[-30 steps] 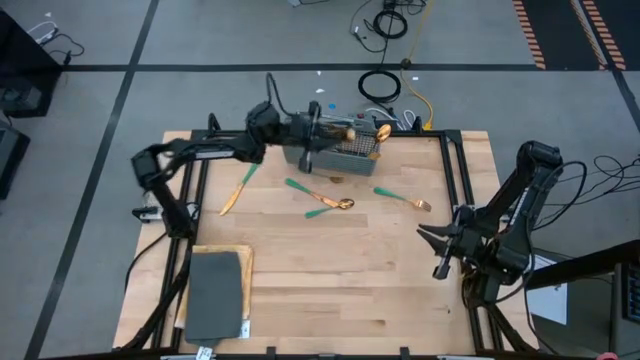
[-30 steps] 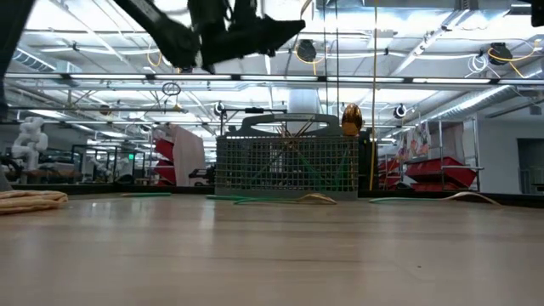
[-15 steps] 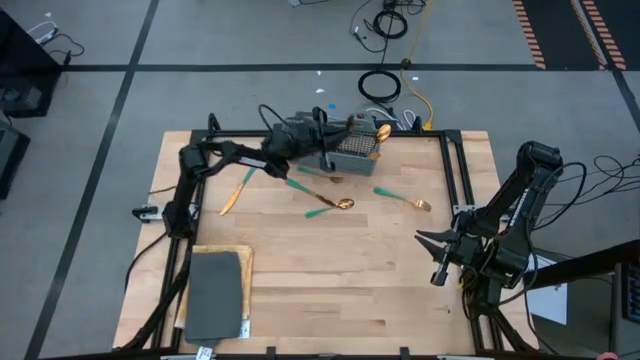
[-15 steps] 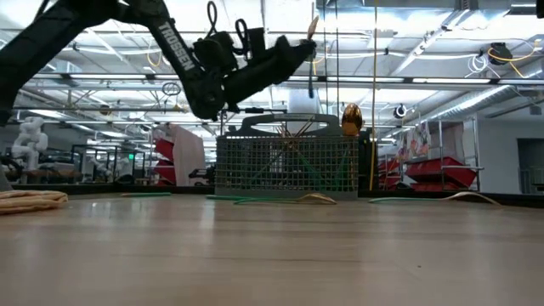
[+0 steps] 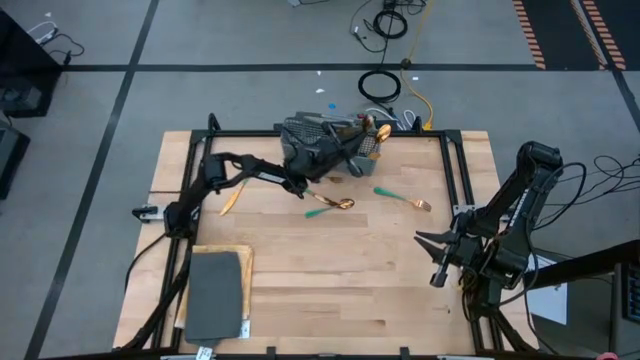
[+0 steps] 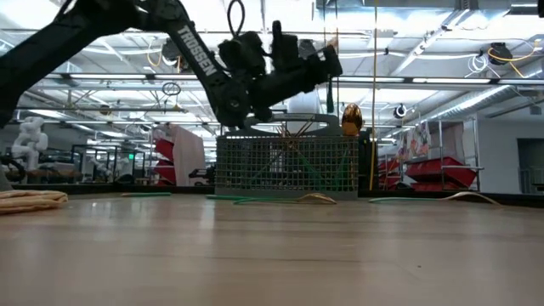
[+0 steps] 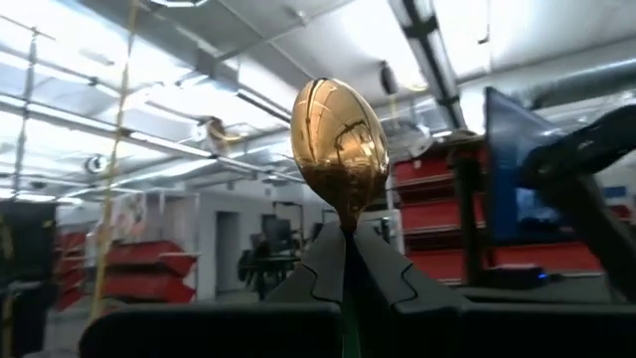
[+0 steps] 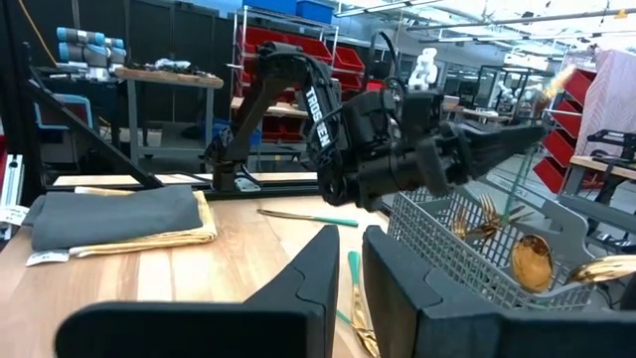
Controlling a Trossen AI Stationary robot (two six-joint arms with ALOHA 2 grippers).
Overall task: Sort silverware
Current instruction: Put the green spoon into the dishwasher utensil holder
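Note:
My left gripper [image 5: 355, 148] hangs above the grey mesh caddy [image 5: 338, 150], shut on a gold-headed spoon [image 7: 339, 149]. In the low view it [image 6: 327, 58] is above the caddy's rim [image 6: 286, 140]. Another gold spoon [image 6: 351, 119] stands upright in the caddy. A knife [image 5: 232, 197], a spoon [image 5: 330, 207] and a fork [image 5: 402, 197], all with teal handles, lie flat on the wooden table. My right gripper [image 5: 432, 256] waits near the table's right edge, its fingers [image 8: 318, 288] a narrow gap apart. My left gripper pinches the spoon at its neck [image 7: 345, 227], just below the gold bowl, between its two fingertips [image 7: 383, 268]. The bowl sticks out past the tips, in line with the fingers. The handle hangs down below the fingers. The spoon is lifted clear, above the caddy.
A folded dark cloth on a tan mat [image 5: 215, 290] lies at the table's near left corner. A black frame [image 5: 455, 160] runs along the table's edges. Cables [image 5: 380, 85] lie on the floor beyond the far edge. Bare wood [image 5: 340, 280] fills the near middle.
My left gripper, still shut on the spoon, has moved toward the table's right and slightly down, above the caddy toward its right end. The arm's elbow has swung in toward the table's middle.

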